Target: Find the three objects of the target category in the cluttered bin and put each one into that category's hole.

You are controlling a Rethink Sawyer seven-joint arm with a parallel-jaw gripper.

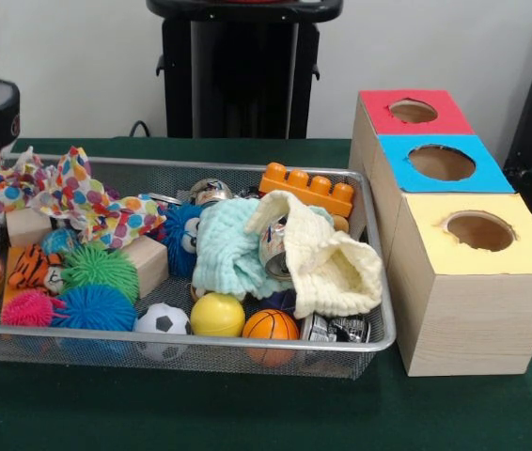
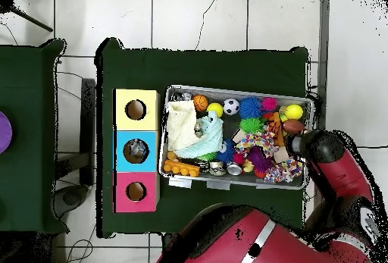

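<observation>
arm: red and black arm (image 2: 333,170) sits over the bin's end by the polka-dot cloth; in the front view only its bulk shows at the left edge.
gripper: hidden under the arm from above, cut off by the frame edge in front. Can't tell how far open it is, or whether it has hold of or touches anything.
bin: wire mesh bin (image 1: 247,167) on the green table (image 1: 247,413), packed full.
bin contents: orange toy brick (image 1: 306,189), mint cloth (image 1: 224,246), cream cloth (image 1: 336,268) draped over a can (image 1: 273,248), yellow ball (image 1: 217,315), mini basketball (image 1: 270,325), mini soccer ball (image 1: 162,319), blue spiky ball (image 1: 95,306), green spiky ball (image 1: 101,266), polka-dot cloth (image 1: 87,202), wooden block (image 1: 147,260).
sorting box: wooden box just beside the bin, three holes in a row: red hole (image 1: 413,111), blue hole (image 1: 442,163), yellow hole (image 1: 480,230).
blue hole: from overhead, something lies inside it; can't tell what.
</observation>
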